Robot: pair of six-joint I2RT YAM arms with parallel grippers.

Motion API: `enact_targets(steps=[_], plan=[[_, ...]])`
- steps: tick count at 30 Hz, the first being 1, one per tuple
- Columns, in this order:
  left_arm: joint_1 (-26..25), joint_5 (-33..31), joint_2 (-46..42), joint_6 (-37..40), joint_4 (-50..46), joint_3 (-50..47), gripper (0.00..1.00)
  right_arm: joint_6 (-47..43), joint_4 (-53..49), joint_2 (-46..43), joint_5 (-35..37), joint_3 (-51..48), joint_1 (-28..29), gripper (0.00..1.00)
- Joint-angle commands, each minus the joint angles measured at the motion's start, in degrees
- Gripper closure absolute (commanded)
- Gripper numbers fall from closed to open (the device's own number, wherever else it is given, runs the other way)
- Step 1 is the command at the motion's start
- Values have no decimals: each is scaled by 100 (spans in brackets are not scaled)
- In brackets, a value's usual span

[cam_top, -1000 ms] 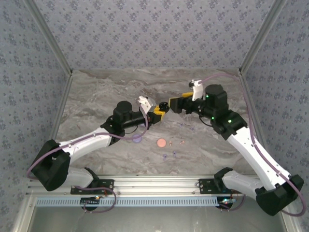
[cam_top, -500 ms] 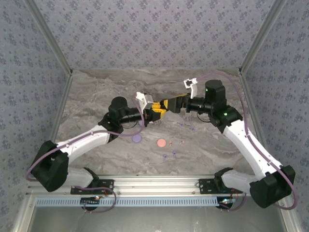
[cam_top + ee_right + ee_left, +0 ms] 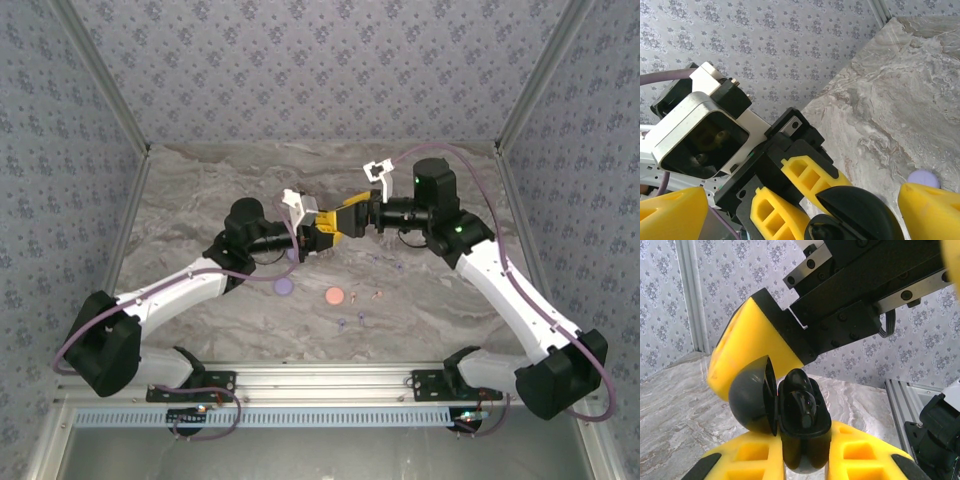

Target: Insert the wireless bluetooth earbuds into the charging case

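Left claw (image 3: 322, 237) is clamped on the black charging case (image 3: 803, 436), whose rounded body stands upright between the two yellow fingers (image 3: 866, 453). The case's long axis runs along the line of the fingers and its mouth faces up, away from the wrist. Its lid (image 3: 753, 401) is swung open on the hinge to one side. A glossy black rounded shape sits in the well, but I cannot tell whether it is an earbud. Right claw (image 3: 348, 220) stands spread wide, holding nothing. In the left wrist view one of its yellow fingers (image 3: 746, 351) lies just behind the open lid, and in the right wrist view the case shows between its two fingers. The claws meet nose to nose above the middle of the bench (image 3: 200, 200). The left arm stretches low from its base and rises towards the centre. The right arm reaches in from the far side with its wrist bent across to face the left claw. The pink earbuds (image 3: 377, 294) lie on the bench beside a pink puck (image 3: 334, 296). The lilac earbuds (image 3: 361, 318) lie nearer the bases, too small to tell which way their stems point. A lilac puck (image 3: 283, 287) rests near the left forearm.
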Motion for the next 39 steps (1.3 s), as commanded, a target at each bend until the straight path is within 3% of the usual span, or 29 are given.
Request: enact_targets(steps=[1,12,16,21,23,27,31,35,39], plan=[[31,89,-66,84,-18,268,100,-158,-59,-259,-166,115,52,0],[28,46,33,32,13,292,100,-247,-426,-713,340,-183,91,0],[37,-32,22,48,-99,288,100,-597,-941,-793,1330,54,76,0],[195,-431,3,-439,18,124,100,-834,-1034,-1236,3112,-103,-65,0],[370,-533,37,-768,162,15,100,-844,-813,-1545,3589,-433,-197,0],[811,-760,159,-1210,-33,-46,100,-422,-177,-2043,3853,-1279,-497,0],[1576,-460,530,-1710,-380,122,100,734,497,-2162,3817,-2060,-709,0],[2345,151,1299,-1996,-1772,871,100,1537,1155,-1975,3551,-2637,-757,0],[2831,705,2227,-1972,-3123,1621,100,1714,1238,-1662,3305,-2670,-755,0]])
